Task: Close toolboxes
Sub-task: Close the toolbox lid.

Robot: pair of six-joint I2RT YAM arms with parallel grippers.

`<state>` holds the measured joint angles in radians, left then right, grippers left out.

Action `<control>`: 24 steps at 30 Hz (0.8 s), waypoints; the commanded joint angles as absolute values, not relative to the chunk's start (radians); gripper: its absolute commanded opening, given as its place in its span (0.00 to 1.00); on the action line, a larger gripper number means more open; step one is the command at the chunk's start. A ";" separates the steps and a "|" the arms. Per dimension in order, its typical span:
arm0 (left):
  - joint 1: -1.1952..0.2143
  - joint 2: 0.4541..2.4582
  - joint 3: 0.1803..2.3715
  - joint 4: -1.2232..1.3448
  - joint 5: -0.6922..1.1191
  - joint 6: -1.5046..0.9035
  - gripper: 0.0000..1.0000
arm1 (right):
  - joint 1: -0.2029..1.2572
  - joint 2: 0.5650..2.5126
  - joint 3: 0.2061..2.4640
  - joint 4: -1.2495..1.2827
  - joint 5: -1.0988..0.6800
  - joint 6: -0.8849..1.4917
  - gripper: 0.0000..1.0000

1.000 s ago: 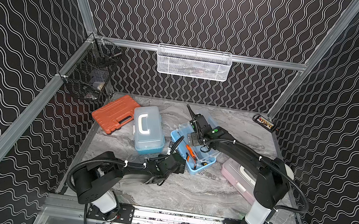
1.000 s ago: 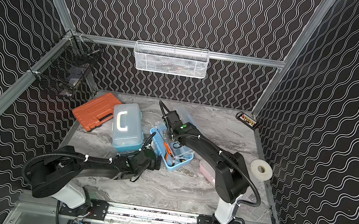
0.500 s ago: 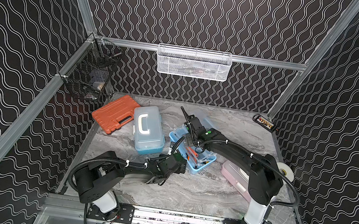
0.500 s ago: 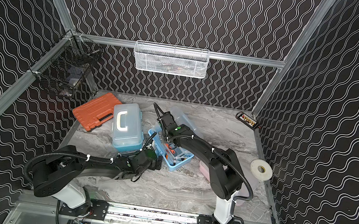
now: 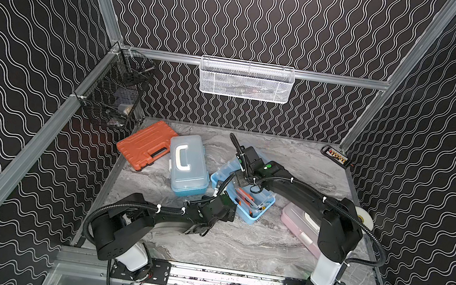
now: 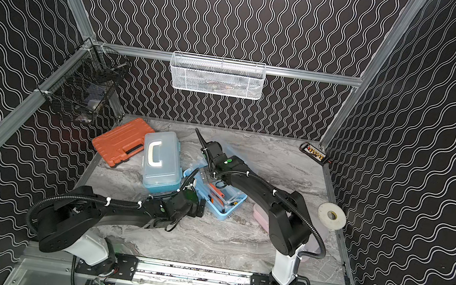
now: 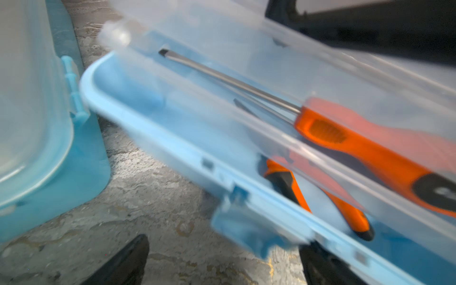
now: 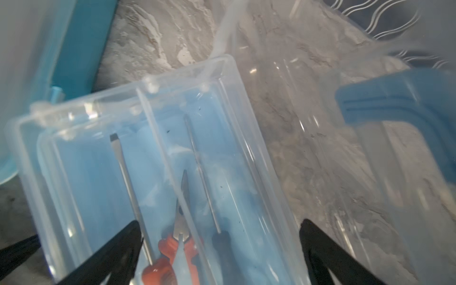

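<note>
The left hand [image 7: 222,256], open, lies low at the open toolbox's [image 5: 254,213] 7 o'clock edge. The right hand [image 8: 219,225], open, hovers over its tray [image 8: 98,160]. A closed toolbox [image 5: 188,165] sits at its 10 o'clock and a pink toolbox [image 5: 297,224] at 4 o'clock.

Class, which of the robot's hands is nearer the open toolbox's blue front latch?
Left. The left hand sits right before the latch; the right hand hovers over the inner tray beyond it.

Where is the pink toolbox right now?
In both top views the pink toolbox sits on the table's right side, partly hidden behind the right arm, between the open blue toolbox and the white tape roll.
</note>
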<state>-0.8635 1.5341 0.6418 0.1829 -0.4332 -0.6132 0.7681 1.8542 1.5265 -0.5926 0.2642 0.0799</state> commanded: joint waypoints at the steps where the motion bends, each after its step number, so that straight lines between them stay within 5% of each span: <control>1: -0.862 1.514 0.643 0.244 -0.454 -0.611 0.99 | 0.773 1.840 1.543 -0.633 0.106 0.094 0.99; 24: -0.861 1.410 0.552 0.224 -0.492 -0.620 0.99 | 0.764 1.763 1.539 -0.634 -0.187 0.216 0.99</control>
<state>-0.8631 1.4166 0.5602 0.2123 -0.4664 -0.6086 0.7639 1.7824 1.5467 -0.6758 -0.1173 0.2008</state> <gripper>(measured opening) 0.991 0.993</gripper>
